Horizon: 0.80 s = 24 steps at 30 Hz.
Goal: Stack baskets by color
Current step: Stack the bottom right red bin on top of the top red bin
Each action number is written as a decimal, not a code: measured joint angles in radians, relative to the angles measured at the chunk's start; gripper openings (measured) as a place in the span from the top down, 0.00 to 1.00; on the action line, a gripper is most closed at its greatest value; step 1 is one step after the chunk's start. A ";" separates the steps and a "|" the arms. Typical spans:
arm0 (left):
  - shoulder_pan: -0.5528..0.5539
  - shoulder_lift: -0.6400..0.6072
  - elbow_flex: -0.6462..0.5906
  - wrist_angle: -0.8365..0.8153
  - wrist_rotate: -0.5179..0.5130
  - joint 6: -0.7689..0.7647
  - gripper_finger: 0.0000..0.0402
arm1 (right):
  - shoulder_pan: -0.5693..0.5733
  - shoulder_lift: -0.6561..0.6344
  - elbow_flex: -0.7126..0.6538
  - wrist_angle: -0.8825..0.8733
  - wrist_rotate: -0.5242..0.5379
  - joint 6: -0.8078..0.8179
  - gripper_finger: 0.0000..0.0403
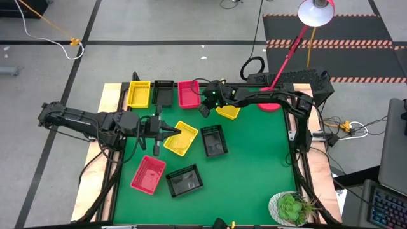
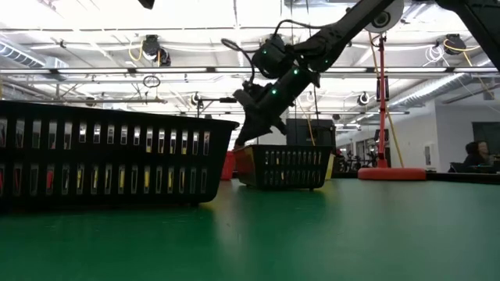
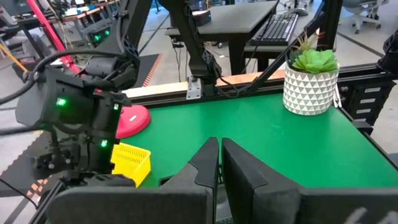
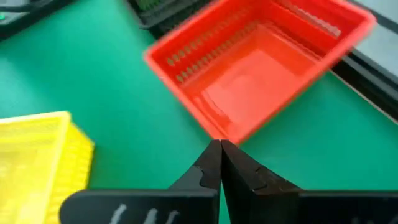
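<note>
High view, green table (image 1: 254, 159). Along its upper edge, a row of three baskets side by side: yellow basket (image 1: 139, 93), black basket (image 1: 163, 93), pink-red basket (image 1: 188, 93).

Right gripper (image 1: 205, 109) sits upper centre, just below that pink-red basket; fingers pressed together, holding nothing. Its wrist view shows the closed tips at the near rim of the pink-red basket (image 4: 261, 74); whether they touch it cannot be told. Another yellow basket (image 1: 228, 112) lies just right of this gripper, partly under the arm.

Left gripper (image 1: 166, 132) reaches in from the left, mid-frame, fingers closed, tips well above a tilted yellow basket (image 1: 181, 138). No grip on it.

Loose on the table: black basket (image 1: 214, 140) at centre, second pink-red basket (image 1: 148, 174) and third black basket (image 1: 184, 180) lower left.

Potted plant (image 1: 291, 208) lower right corner. Red lamp base (image 1: 269, 105) upper right.
</note>
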 joint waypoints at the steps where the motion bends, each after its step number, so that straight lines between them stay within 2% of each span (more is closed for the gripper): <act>1: 0.000 0.000 0.000 0.000 0.000 0.000 0.94 | -0.002 0.007 0.000 -0.001 0.002 0.020 1.00; 10: 0.000 0.000 0.000 0.002 -0.001 -0.002 0.94 | 0.011 0.015 -0.001 0.055 0.007 0.212 1.00; 13: 0.000 0.000 0.000 0.002 0.000 -0.002 0.94 | 0.000 0.021 -0.001 0.054 0.039 0.268 1.00; 20: 0.000 0.000 0.000 0.002 0.000 -0.002 0.94 | -0.010 0.066 0.000 0.064 0.024 0.340 1.00; 24: 0.000 0.000 0.000 0.003 -0.001 -0.001 0.94 | -0.012 0.094 0.000 0.121 -0.022 0.365 1.00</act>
